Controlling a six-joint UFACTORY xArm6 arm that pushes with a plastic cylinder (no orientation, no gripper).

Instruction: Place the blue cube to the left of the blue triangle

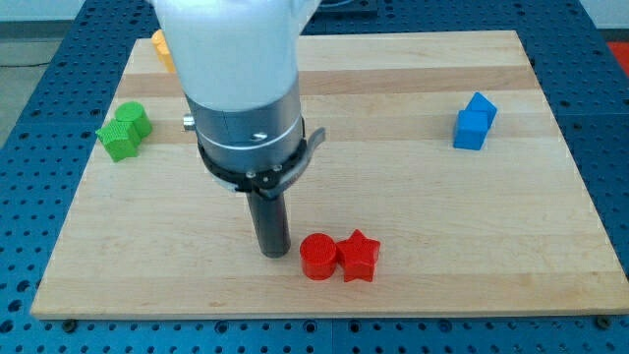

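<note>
One blue block (pixel 475 121) shows, at the view's right on the wooden board (pixel 393 197); its shape is hard to make out and it may be two blue pieces pressed together. My tip (pixel 273 252) rests on the board near the view's bottom centre, far to the left of the blue block. It stands just left of a red cylinder (pixel 318 257), close to it. My arm's white and grey body covers the upper left middle of the board.
A red star (pixel 360 256) touches the red cylinder on its right. A green block (pixel 124 131) sits at the board's left edge. An orange block (pixel 161 48) peeks out at the top left, partly hidden behind my arm.
</note>
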